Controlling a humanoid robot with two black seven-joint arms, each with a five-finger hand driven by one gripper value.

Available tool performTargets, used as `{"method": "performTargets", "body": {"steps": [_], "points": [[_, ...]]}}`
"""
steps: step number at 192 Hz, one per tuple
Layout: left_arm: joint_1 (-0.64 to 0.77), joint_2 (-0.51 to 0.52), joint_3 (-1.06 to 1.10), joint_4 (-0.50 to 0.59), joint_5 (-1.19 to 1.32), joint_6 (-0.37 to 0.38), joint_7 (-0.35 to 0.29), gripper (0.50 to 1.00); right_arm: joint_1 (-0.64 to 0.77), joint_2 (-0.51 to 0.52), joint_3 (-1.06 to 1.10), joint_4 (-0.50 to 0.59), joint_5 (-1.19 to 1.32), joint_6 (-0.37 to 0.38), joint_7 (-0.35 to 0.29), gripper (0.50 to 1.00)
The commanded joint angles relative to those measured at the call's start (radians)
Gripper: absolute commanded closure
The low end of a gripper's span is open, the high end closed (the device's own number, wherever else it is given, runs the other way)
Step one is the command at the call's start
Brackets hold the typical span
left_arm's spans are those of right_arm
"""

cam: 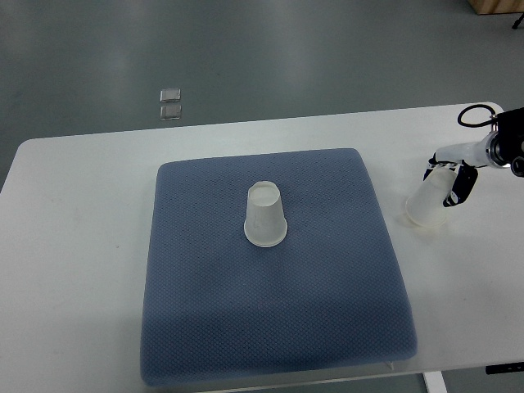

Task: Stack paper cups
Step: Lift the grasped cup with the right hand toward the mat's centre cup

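A white table (82, 246) is filling most of the steep top view, its far edge giving way to a grey floor (286, 57), where two small clear square objects (170, 104) are lying one behind the other just beyond the table's far left. A tan shape is showing at the far right corner of the picture, cut off by the frame. A blue textured mat (270, 327) is covering the middle of the table, its near edge running almost to the table's near edge.

One paper cup (265, 214) is standing upside down on the mat, a little beyond its centre, with the wide rim resting on the fabric and the closed base facing up; nothing can be seen of its inside. A second paper cup (429, 204) is tilting at the right, off the mat, its wide mouth pointing down and to the left, close over the bare table. The two cups are sitting well apart.

The right hand (455, 176) is reaching in from the right edge, its dark-and-white fingers (461, 187) closing around the narrow upper end of that tilted cup. Whether the cup's rim is touching the table cannot be made out. A black cable is looping above the wrist, and the arm behind it is being cut off by the frame.
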Motion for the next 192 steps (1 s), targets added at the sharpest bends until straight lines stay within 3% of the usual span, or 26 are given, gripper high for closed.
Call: {"method": "performTargets", "body": {"steps": [1,39,74,145,192], "points": [[0.0,0.0,0.001,-0.001,0.0,0.0,0.0,0.5,0.105,-0.034,-0.022,0.059,0.0,0.036,-0.002,0.752],[0.0,0.0,0.003,-0.001,0.0,0.0,0.0,0.5,0.438,-0.08,-0.109,0.14,0.0,0.18,-0.003,0.75],[0.0,0.0,0.001,-0.001,0.0,0.0,0.0,0.5,0.633,-0.1,-0.117,0.151,-0.002,0.33,-0.014,0.75],[0.0,0.0,0.001,-0.001,0.0,0.0,-0.002,0.5,0.708,-0.077,-0.12,0.191,0.026,0.338,-0.014,0.75],[0.0,0.0,0.003,-0.001,0.0,0.0,0.0,0.5,0.782,0.128,-0.114,0.191,0.275,0.33,-0.014,0.75]]}}
